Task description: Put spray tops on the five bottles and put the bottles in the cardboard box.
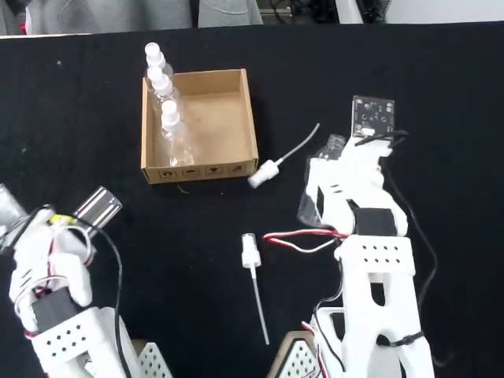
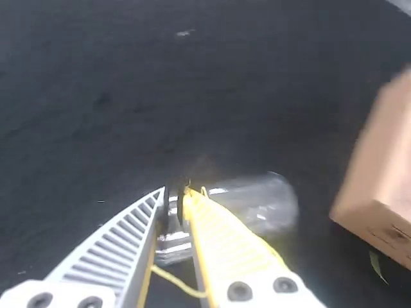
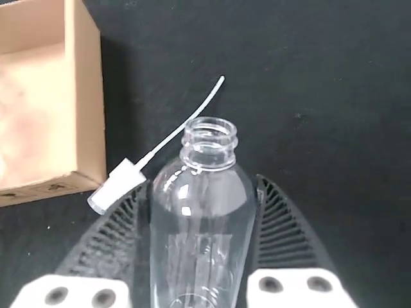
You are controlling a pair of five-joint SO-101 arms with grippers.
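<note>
Lying beside the brown cardboard box (image 1: 250,118), a white spray top (image 1: 264,175) is seen; a clear uncapped plastic bottle (image 3: 199,218) is gripped by the right pincer (image 3: 202,186), a second clear bottle (image 2: 263,202) lies under the left pincer (image 2: 174,192).

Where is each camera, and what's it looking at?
High view: above the table, looking down; left arm and right arm show.
Left wrist view: on the left arm, facing the table; left tool is over a clear bottle.
Right wrist view: on the right arm; right tool grips an open bottle.
Shared: cardboard box, in all three.
</note>
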